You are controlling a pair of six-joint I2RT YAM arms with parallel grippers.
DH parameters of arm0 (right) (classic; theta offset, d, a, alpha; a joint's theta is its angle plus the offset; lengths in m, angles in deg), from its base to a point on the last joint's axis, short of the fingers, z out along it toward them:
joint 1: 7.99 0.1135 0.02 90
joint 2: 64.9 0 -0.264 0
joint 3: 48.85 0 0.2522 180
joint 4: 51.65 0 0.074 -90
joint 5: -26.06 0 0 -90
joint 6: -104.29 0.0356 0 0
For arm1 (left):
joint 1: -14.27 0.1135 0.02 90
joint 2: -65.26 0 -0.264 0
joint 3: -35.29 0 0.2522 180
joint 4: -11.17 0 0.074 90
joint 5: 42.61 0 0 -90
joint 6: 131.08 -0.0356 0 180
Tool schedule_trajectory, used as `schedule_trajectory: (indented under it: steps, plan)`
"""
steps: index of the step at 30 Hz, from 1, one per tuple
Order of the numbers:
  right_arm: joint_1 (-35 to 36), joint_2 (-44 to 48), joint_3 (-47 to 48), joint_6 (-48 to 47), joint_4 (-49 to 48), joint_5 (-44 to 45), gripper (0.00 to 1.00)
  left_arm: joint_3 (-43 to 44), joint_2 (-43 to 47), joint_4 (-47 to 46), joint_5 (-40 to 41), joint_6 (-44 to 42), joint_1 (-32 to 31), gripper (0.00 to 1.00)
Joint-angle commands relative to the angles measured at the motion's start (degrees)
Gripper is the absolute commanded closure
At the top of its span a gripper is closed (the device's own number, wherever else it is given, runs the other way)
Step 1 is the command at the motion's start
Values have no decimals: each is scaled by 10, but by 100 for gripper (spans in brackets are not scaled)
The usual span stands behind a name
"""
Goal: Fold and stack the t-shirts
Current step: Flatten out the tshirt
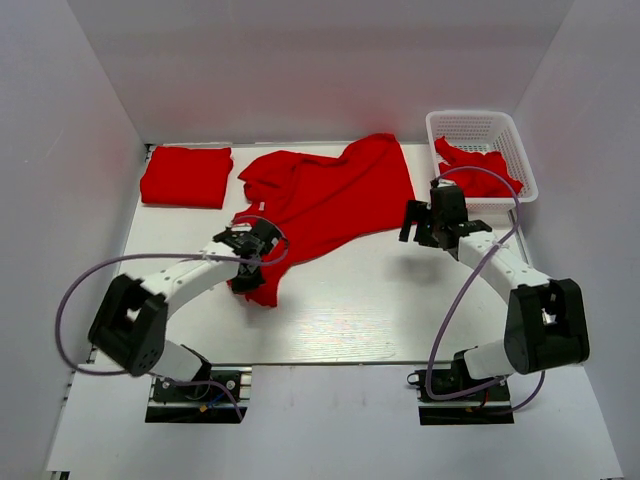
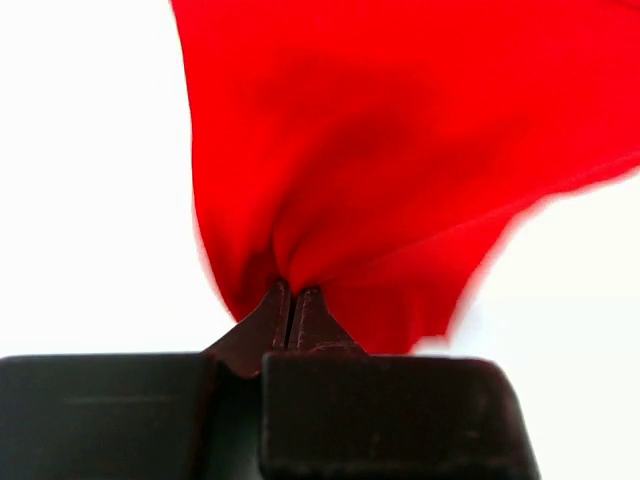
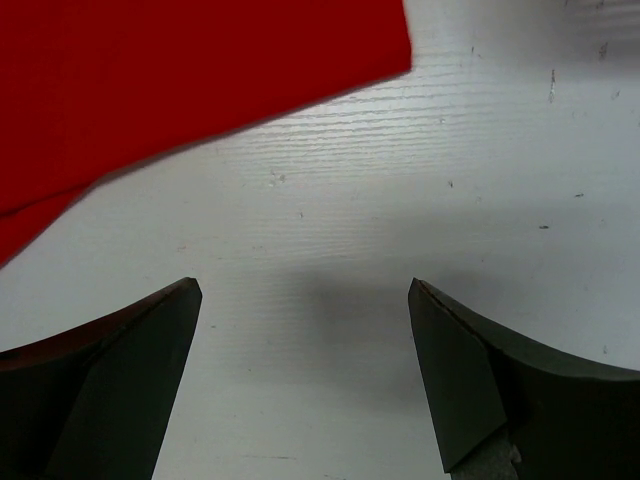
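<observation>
1. In the top view we cannot make out the left fingertips, which the wrist and a bunched fold of red cloth cover. The left wrist view shows red cloth that runs off the top and right of the frame.
2. The left gripper (image 1: 250, 268) (image 2: 290, 310) is clamped tight on the near-left end of the spread shirt (image 1: 330, 200) (image 2: 400, 150). Its jaws meet, and the cloth fans out from the pinch.
3. The spread shirt lies rumpled across the middle of the table (image 1: 340, 320), with a tail drawn toward the left arm.
4. The right gripper (image 1: 415, 228) (image 3: 305, 300) has its jaws wide apart and holds nothing. It is over bare table just beside the spread shirt's right edge (image 3: 150, 80), not touching it.
5. The folded shirt (image 1: 187, 176) lies flat at the far left corner, well apart from both grippers.
6. The white basket (image 1: 500, 125) stands at the far right corner. It holds crumpled red cloth (image 1: 478, 165); we cannot tell how many shirts.
</observation>
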Motion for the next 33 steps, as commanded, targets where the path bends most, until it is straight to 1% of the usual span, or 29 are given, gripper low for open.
schedule_trajectory:
  steps: [1, 5, 6, 8, 9, 15, 18, 21, 26, 33]
  plan:
    - [0, -11, 26, 17, -8, 19, 10, 18, 97, 93, 72, 27, 12, 100]
    - [1, -34, 27, 10, -11, 14, 10, 18, 159, 117, 105, 27, 19, 100]
    - [4, -40, 27, 6, -13, 4, 10, 18, 166, 117, 105, 14, 19, 100]
    - [7, -51, 27, 4, -16, -2, 10, 18, 174, 107, 95, -6, 19, 100]
    - [11, -56, 28, 6, -16, -4, 12, 18, 174, 99, 87, -12, 19, 100]
    - [26, -81, 24, 4, -26, 3, 17, 11, 163, 79, 64, -18, 19, 100]
    - [30, -95, 26, 1, -40, 5, 26, 11, 158, 79, 69, -18, 19, 100]
    - [35, -120, 30, -4, -54, 6, 32, 6, 158, 79, 69, -24, 19, 100]
    - [36, -160, 45, -6, -67, 32, 32, 1, 158, 79, 69, -24, 19, 100]
    - [37, -205, 72, -3, -120, 46, 32, 1, 158, 84, 80, -24, 19, 100]
